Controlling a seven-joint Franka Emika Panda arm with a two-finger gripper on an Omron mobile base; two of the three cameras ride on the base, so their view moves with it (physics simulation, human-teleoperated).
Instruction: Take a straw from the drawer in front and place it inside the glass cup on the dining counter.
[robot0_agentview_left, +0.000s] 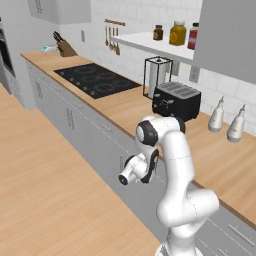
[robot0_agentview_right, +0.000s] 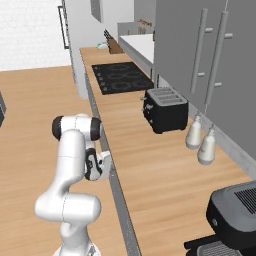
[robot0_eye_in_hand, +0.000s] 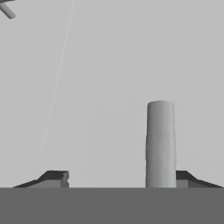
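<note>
Here the white arm folds low, its hand turned in against the light grey cabinet front (robot0_agentview_left: 107, 150) under the wood-topped wall counter (robot0_agentview_left: 150, 117). Up close, the two-finger pincer (robot0_eye_in_hand: 118, 177) stands wide apart, holding nothing, a slim metal bar handle (robot0_eye_in_hand: 160, 144) rising just inside its right-hand tip. From the right base camera, a black toaster (robot0_agentview_right: 166, 109) sits well beyond the hand.

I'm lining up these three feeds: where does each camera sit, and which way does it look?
Left base view: behind the arm, on its left, looking along the wall counter past the toaster.
Right base view: behind, on its right, over the arm toward the toaster and stove.
Hand view: on the hand, close against a grey cabinet front and handle; gripper open.
Both base views share the toaster, stove and arm.
</note>
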